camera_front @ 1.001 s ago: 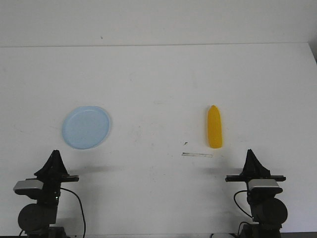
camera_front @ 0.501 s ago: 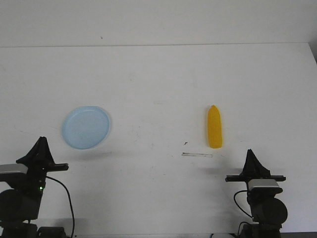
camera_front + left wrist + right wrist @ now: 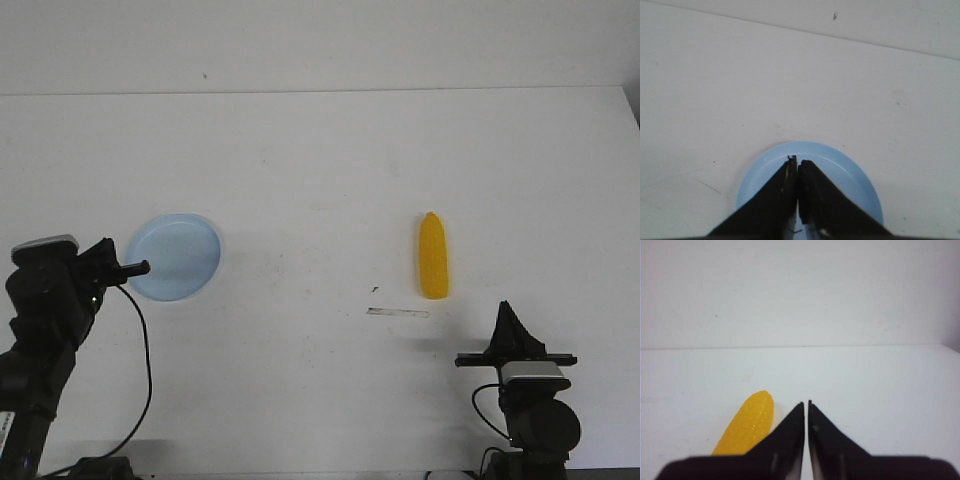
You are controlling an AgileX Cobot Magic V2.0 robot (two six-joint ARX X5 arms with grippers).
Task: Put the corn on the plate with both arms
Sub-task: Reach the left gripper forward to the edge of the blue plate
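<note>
The yellow-orange corn point(image 3: 433, 257) lies on the white table right of centre, its pointed end away from me; the right wrist view shows the corn point(image 3: 747, 423) just beside the shut fingers. The pale blue plate point(image 3: 176, 256) rests flat at the left. My left gripper point(image 3: 142, 267) is raised at the plate's near-left rim, shut and empty; in the left wrist view the left gripper point(image 3: 798, 161) points over the plate point(image 3: 850, 177). My right gripper point(image 3: 507, 306) sits low near the front edge, short of the corn and a little right of it; the right gripper point(image 3: 806, 402) is shut and empty.
A short strip of tape or a scuff mark point(image 3: 398, 312) lies on the table just in front of the corn. The table's back edge point(image 3: 320, 92) meets a plain wall. Black cables point(image 3: 145, 330) hang from the left arm.
The left arm has risen and swung up and forward from the front edge to the plate's near-left rim. The right arm, corn and plate have not moved.
</note>
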